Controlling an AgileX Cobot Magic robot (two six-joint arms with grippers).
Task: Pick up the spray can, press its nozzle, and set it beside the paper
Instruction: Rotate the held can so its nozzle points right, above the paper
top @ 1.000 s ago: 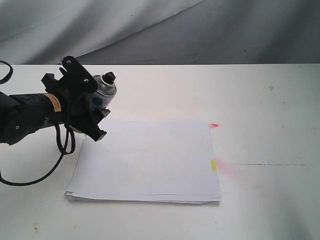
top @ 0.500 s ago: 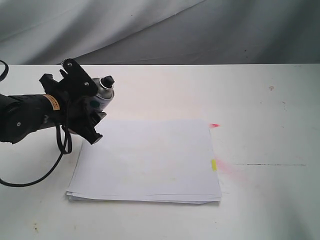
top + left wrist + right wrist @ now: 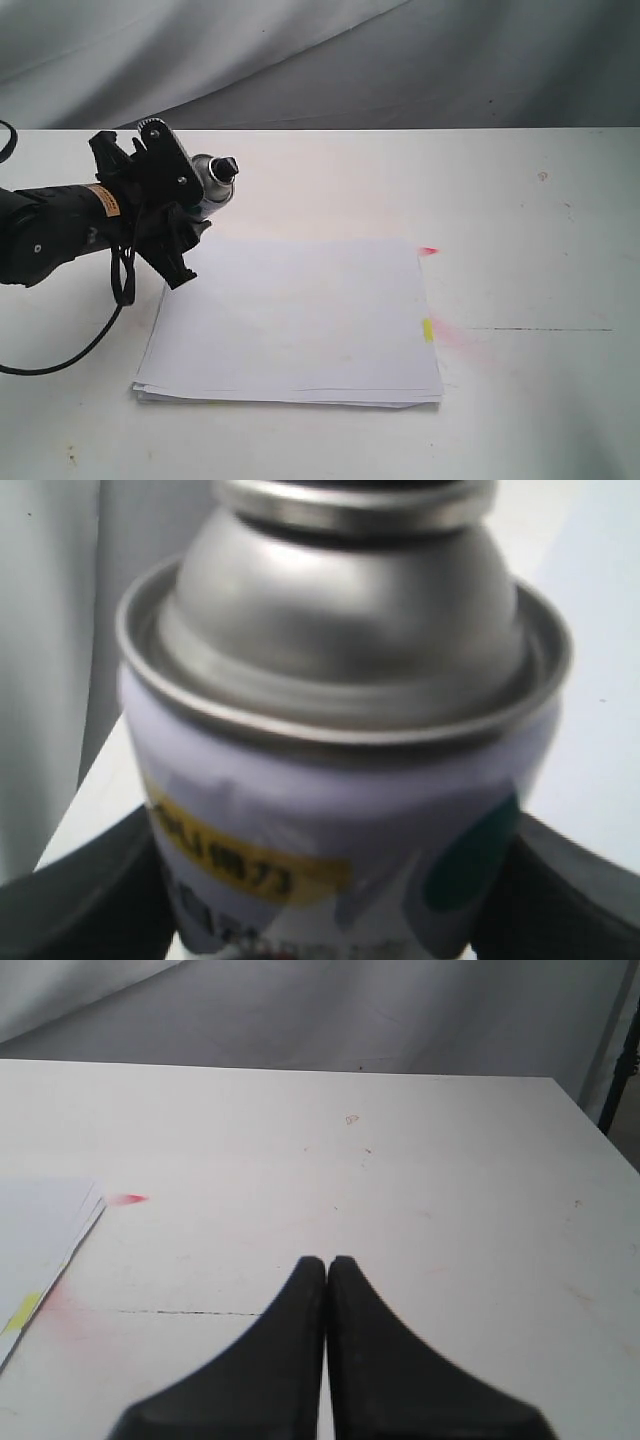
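The paper point(image 3: 290, 320) lies nearest on the desk point(image 3: 530, 240). Near its far left corner, the jaws of the left gripper point(image 3: 178, 205) clamp the tilted spray can point(image 3: 208, 183). Those of the right gripper point(image 3: 327, 1265) are closed and empty. Press the nozzle point(image 3: 226, 165) squarely along the can's axis.

Yellow band point(image 3: 250, 858) on the can point(image 3: 340, 770) printed with dark characters, too blurred to be read, orange label point(image 3: 108, 202) on left arm point(image 3: 45, 238) illegible

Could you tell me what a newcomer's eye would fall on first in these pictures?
The left gripper clamps the spray can, tilted with its black nozzle toward the right, near the paper's far left corner. The white paper stack fills the table's middle, with yellow and pink-red marks by its right edge.
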